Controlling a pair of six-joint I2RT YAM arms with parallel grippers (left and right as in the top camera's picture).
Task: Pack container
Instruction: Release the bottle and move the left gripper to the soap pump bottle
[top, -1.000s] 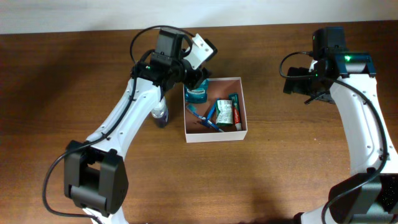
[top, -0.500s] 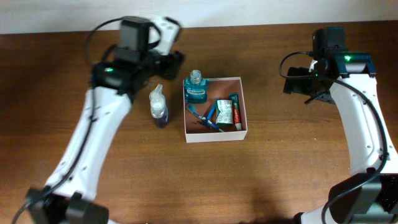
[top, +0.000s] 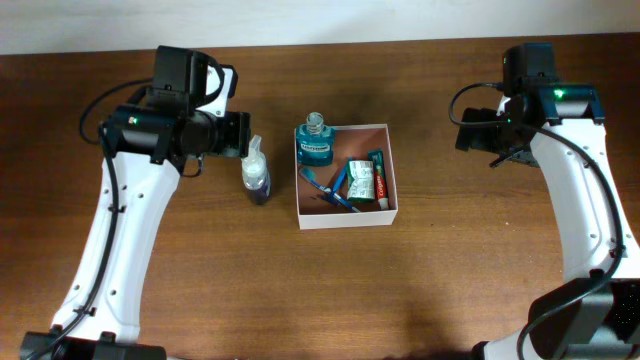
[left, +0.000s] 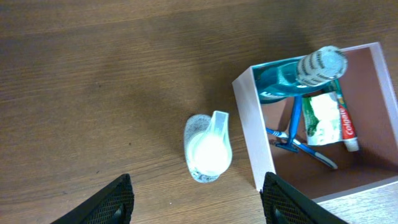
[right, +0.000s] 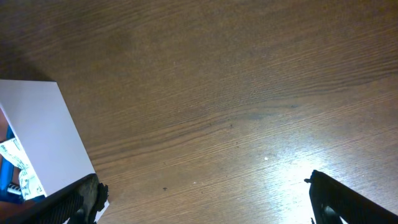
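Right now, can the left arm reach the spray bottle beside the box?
Probably yes: the left gripper hangs open above the spray bottle, which stands free, apart from the box.

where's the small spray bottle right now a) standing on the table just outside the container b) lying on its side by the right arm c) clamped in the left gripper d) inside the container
a: the spray bottle stands upright on the table beside the outer wall of the container, and the left gripper hangs open above it without touching it.
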